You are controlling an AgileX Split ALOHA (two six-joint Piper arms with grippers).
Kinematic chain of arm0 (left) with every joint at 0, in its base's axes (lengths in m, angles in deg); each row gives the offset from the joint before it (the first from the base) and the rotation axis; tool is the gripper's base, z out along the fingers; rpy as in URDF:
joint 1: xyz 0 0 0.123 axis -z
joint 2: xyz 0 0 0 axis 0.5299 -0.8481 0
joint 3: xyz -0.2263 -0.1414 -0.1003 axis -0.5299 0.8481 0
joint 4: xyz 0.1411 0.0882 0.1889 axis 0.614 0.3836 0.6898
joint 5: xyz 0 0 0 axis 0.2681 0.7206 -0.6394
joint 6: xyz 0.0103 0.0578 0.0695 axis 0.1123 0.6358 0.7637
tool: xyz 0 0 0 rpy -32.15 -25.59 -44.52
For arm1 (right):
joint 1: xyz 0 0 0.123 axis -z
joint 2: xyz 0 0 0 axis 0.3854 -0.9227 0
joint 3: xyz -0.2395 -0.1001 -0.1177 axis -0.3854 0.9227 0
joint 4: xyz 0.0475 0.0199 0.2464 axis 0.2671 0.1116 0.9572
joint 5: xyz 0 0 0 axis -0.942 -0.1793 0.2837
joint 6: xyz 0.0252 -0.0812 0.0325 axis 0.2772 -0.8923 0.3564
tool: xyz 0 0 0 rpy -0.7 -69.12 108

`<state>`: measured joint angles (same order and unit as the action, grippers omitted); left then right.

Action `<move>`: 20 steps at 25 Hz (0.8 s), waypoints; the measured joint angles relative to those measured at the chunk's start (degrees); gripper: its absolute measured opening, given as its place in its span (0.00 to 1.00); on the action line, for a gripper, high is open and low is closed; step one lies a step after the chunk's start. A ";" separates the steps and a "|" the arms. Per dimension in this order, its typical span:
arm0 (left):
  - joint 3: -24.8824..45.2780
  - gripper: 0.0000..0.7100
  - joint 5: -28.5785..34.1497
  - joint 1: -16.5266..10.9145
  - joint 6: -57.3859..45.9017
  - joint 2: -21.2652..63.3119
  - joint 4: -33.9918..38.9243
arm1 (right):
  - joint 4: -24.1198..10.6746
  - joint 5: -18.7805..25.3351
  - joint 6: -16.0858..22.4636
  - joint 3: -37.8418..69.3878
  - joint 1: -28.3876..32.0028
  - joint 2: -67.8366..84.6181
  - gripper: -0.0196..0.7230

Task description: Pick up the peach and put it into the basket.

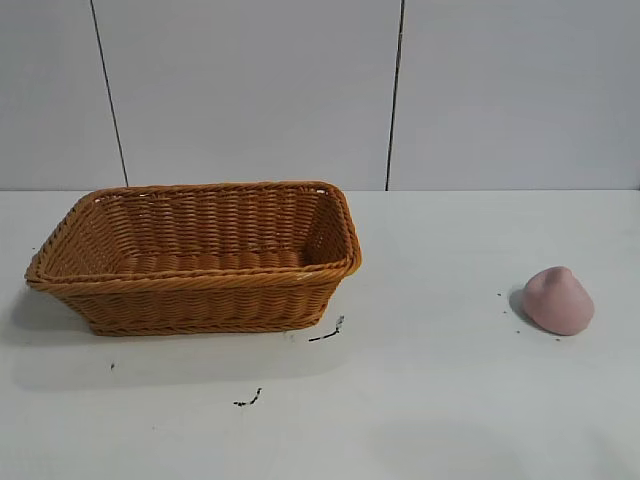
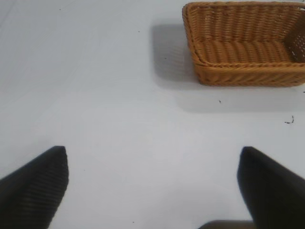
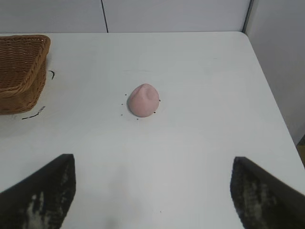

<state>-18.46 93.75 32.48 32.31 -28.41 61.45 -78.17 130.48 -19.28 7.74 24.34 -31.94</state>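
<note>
The pale-pink peach (image 1: 557, 300) lies on the white table at the right, well apart from the basket; it also shows in the right wrist view (image 3: 143, 100). The orange-brown wicker basket (image 1: 200, 255) stands at the left, with nothing visible inside; it shows in the left wrist view (image 2: 248, 43) and partly in the right wrist view (image 3: 21, 71). My right gripper (image 3: 152, 164) is open and empty, above the table some way short of the peach. My left gripper (image 2: 153, 155) is open and empty, away from the basket. Neither arm shows in the exterior view.
Small black marks (image 1: 328, 332) lie on the table by the basket's near corner, with more (image 1: 248, 400) toward the front. The table's right edge (image 3: 274, 95) runs well to the right of the peach. A grey panelled wall stands behind.
</note>
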 joint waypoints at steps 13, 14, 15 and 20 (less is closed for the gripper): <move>0.00 0.98 0.00 0.00 0.00 0.00 0.00 | 0.00 0.00 0.00 0.00 0.00 0.00 0.92; 0.00 0.98 0.00 0.00 0.00 0.00 0.00 | 0.02 0.00 0.00 0.00 0.00 -0.08 0.94; 0.00 0.98 0.00 0.00 0.00 0.00 0.00 | 0.02 0.08 0.00 -0.22 0.00 -0.76 0.95; 0.00 0.98 0.00 0.00 0.00 0.00 0.00 | 0.07 -0.79 0.00 -5.53 0.00 -13.11 0.95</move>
<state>-18.46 93.75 32.48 32.31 -28.41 61.45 -78.10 129.69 -19.28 2.22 24.34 -45.04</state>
